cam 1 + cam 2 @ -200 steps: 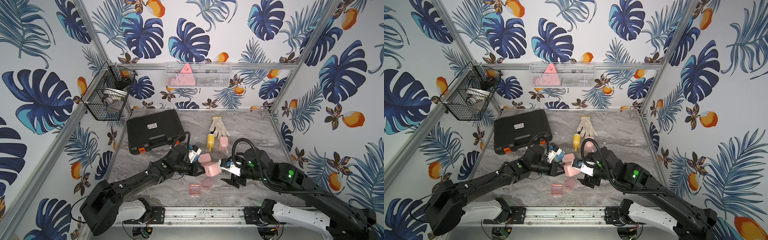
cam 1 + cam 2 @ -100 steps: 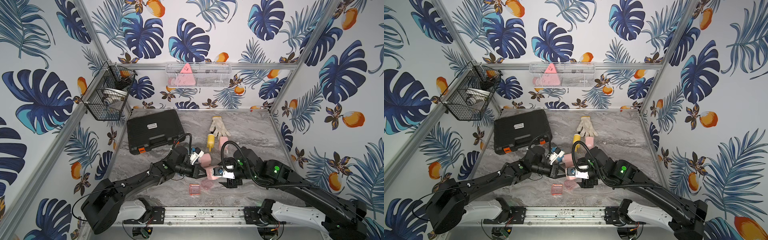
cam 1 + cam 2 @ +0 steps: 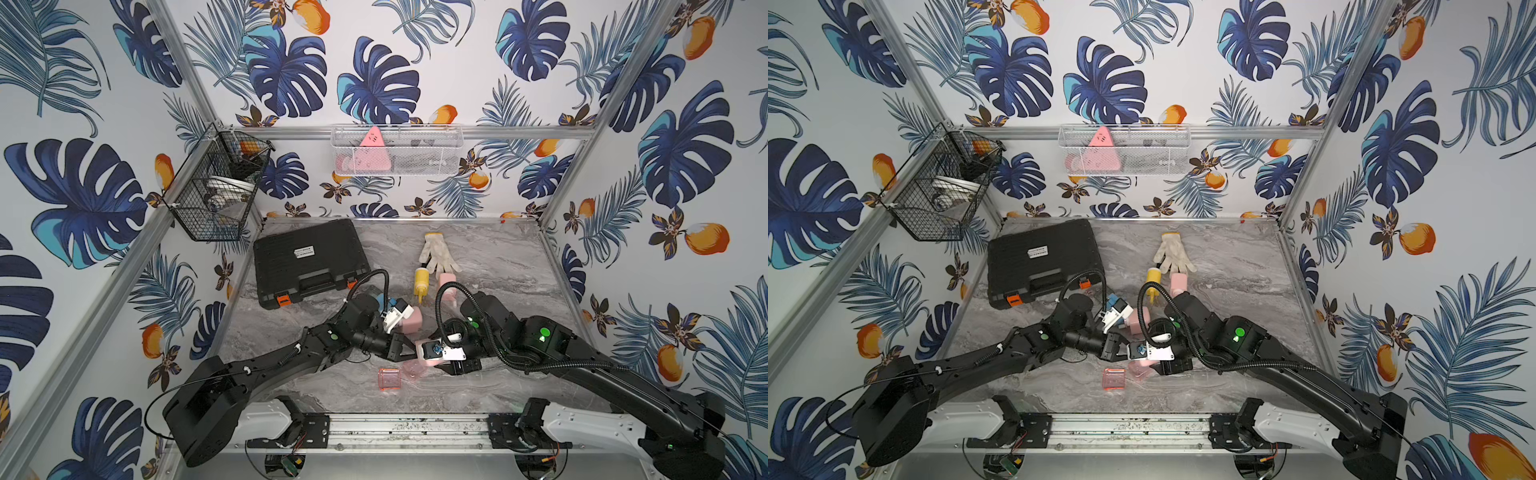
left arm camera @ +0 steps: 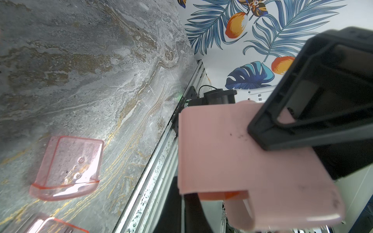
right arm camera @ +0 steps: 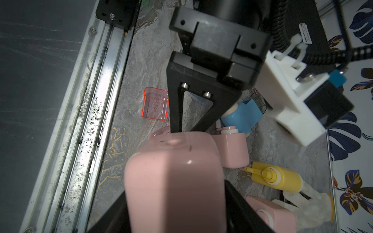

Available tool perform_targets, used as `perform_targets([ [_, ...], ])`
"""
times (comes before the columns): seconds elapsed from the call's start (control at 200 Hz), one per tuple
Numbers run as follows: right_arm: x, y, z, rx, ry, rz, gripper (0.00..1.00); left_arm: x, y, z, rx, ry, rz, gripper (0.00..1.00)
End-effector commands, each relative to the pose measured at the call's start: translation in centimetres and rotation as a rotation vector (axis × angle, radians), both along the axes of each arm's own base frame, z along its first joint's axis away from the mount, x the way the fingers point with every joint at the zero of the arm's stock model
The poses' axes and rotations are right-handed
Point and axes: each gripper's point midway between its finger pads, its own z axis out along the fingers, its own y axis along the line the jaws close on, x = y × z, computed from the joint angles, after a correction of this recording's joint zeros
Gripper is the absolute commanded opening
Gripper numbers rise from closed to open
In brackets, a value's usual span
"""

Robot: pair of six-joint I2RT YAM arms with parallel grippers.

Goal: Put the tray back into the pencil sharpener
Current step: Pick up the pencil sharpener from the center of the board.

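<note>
Grey marbled tabletop, leaf-print wallpapered walls. At 6 o'clock, two translucent pink plastic trays lie loose. Just beyond them the left gripper is clenched on one pink plastic pencil sharpener. The right gripper straddles it; I cannot tell if it grips. Farther off are two pink blocks, one yellow squeeze bottle and one white glove at 12, one black case at 10, and two wire baskets.

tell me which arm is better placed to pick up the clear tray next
Left, probably: the orange-edged tray lies nearest the left gripper, and the right gripper straddles the pink pencil sharpener, so left could release it.
</note>
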Motion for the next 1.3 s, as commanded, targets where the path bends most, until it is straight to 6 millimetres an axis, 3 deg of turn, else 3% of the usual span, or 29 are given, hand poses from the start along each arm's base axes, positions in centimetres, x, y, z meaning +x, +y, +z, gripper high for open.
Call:
perform_targets([
  [0.0, -0.2, 0.7, 0.4, 0.028, -0.011, 0.040, 0.62, -0.1, -0.5, 1.3, -0.056, -0.035, -0.034, 0.00],
  [0.441, -0.5, 0.5, 0.3, 0.029, -0.002, 0.047, 0.41, -0.2, -0.7, 1.5, -0.055, -0.024, -0.038, 0.00],
  [0.616, -0.3, 0.1, 0.5, 0.045, -0.001, -0.002, 0.36, 0.8, 0.4, 0.7, 0.039, -0.062, 0.040, 0.49],
  [0.736, 0.0, -0.9, 0.4, 0.018, 0.021, -0.079, 0.34, 2.1, 1.9, 0.6, 0.118, -0.121, 0.147, 0.69],
  [0.892, -0.5, -2.3, -0.4, 0.010, 0.069, -0.161, 0.33, 3.7, 5.1, -0.2, 0.254, -0.175, 0.326, 0.73],
  [1.042, -1.2, -2.9, -1.8, -0.008, 0.132, -0.197, 0.32, 5.3, 9.9, -1.1, 0.393, -0.174, 0.597, 0.71],
  [1.192, -2.5, -1.5, -3.6, -0.019, 0.238, -0.179, 0.28, 5.0, 15.2, -3.5, 0.533, -0.112, 0.832, 0.65],
  [1.297, -4.2, 0.2, -5.6, -0.051, 0.270, -0.111, 0.29, 4.4, 17.4, -4.6, 0.561, -0.075, 0.925, 0.62],
])
